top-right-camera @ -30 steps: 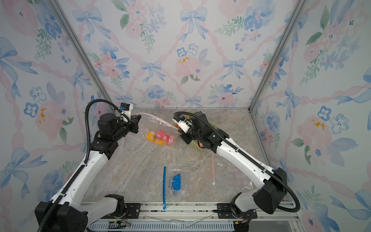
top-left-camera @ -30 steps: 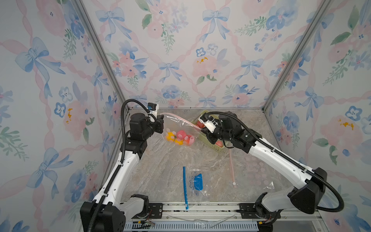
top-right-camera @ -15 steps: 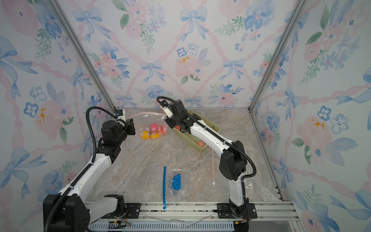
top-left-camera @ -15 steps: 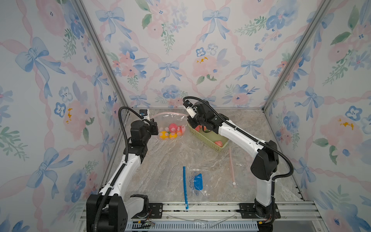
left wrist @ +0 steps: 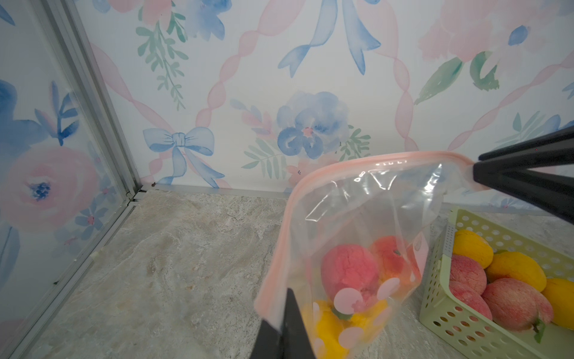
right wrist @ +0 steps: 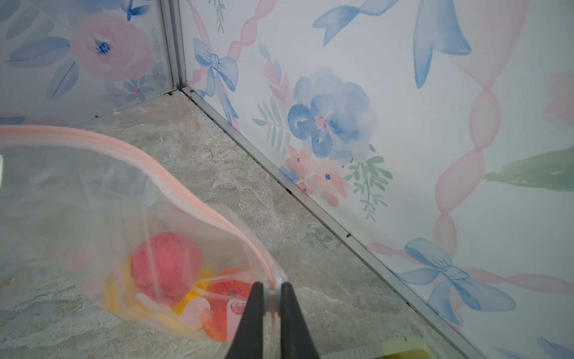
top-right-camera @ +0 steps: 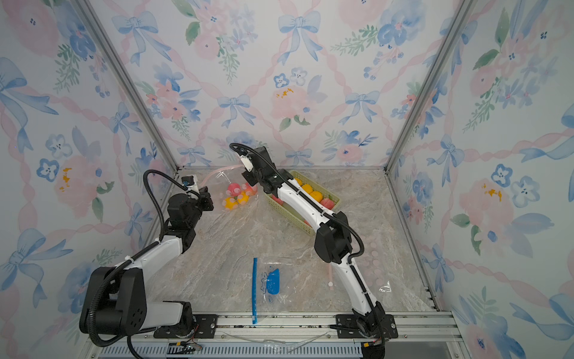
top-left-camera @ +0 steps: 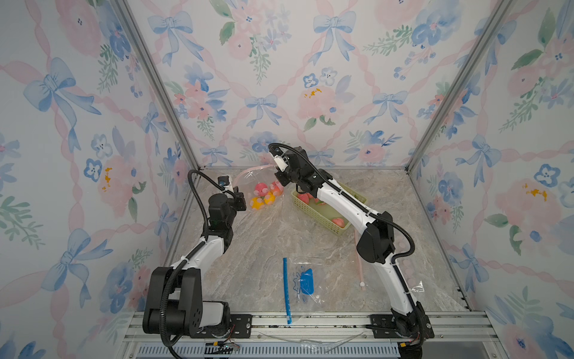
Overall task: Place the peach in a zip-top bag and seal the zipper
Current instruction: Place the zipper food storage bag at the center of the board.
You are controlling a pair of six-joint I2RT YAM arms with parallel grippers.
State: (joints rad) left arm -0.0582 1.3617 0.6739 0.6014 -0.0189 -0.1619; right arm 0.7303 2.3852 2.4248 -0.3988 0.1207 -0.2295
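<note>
The clear zip-top bag with a pink zipper hangs between my two grippers near the far left corner. It shows in both top views and holds a red peach and other red and yellow fruit. My left gripper is shut on one corner of the bag by the zipper's end. My right gripper is shut on the other end of the zipper, with a small white piece between its fingers. From the left wrist the right fingers pinch the strip. The zipper arches between them.
A pale green basket of peaches and yellow fruit stands just right of the bag, under my right arm. A second bag with a blue zipper lies at the front centre. A flat pink-zippered bag lies at the right. Two walls are close.
Both grippers have carried the bag back and left, from beside the basket toward the corner. The right gripper has come closer to the left one, so the zipper bows upward.
</note>
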